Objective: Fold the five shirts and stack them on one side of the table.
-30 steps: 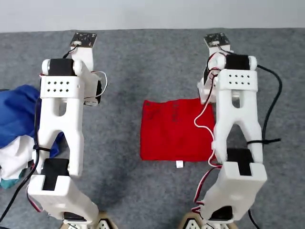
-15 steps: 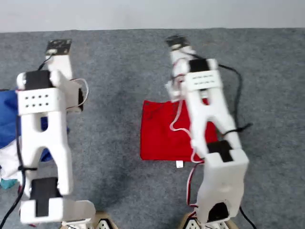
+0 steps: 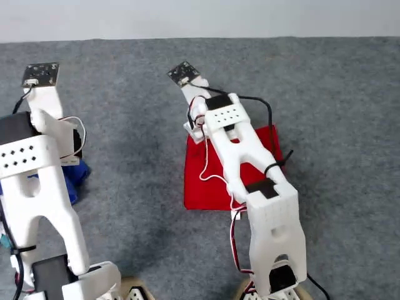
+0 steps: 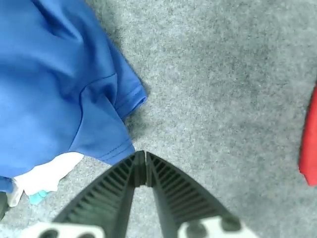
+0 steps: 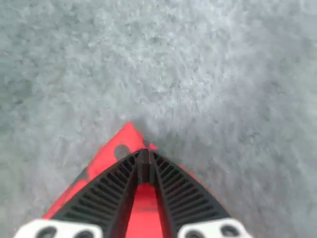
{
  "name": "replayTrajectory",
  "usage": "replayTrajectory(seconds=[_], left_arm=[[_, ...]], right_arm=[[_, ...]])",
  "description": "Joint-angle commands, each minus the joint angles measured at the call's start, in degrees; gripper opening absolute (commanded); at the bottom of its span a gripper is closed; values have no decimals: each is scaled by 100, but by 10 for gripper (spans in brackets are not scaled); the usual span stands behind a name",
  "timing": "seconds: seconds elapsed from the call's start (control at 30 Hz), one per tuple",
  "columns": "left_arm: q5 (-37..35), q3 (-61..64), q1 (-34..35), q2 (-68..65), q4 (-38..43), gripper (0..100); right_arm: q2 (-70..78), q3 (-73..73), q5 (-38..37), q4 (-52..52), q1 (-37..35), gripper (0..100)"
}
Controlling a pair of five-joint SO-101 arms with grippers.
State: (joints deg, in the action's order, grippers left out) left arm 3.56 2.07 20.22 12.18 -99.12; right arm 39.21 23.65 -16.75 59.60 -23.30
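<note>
You had the right arm (image 3: 245,157) slanted across the folded red shirt (image 3: 205,184) toward its far left corner on the grey table (image 3: 331,106), while your left arm (image 3: 37,181) stood above a blue shirt (image 3: 74,179).

Right arm (image 3: 228,119) has swung leftward across the red shirt (image 3: 195,189), bringing the right gripper (image 5: 143,154) over the shirt's far left corner. Left arm (image 3: 31,162) has swung leftward, now covering most of the blue shirt (image 3: 76,175).

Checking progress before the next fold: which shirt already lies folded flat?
The red shirt, a flat rectangle by the right gripper; the blue shirt lies crumpled.
</note>
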Motion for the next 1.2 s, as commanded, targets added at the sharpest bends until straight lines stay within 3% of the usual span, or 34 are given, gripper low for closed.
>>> replayTrajectory(seconds=[0.0,0.13,0.37,0.6,0.9,1.07,1.17], left_arm=[[26,4,26,220,-123,6],[26,4,26,211,-123,6],[26,4,26,176,-44,6],[35,4,18,167,-35,6],[176,4,26,211,-26,6],[176,4,18,167,-26,8],[185,4,9,158,-26,24]], right_arm=[[171,211,-211,-488,-57,10],[453,237,-501,-901,-136,10],[189,914,-501,-602,-259,10],[-365,1398,-484,585,-136,10],[-1358,1415,-466,2510,664,10],[-1437,1389,334,3451,919,13],[-1411,1363,888,3697,1086,74]])
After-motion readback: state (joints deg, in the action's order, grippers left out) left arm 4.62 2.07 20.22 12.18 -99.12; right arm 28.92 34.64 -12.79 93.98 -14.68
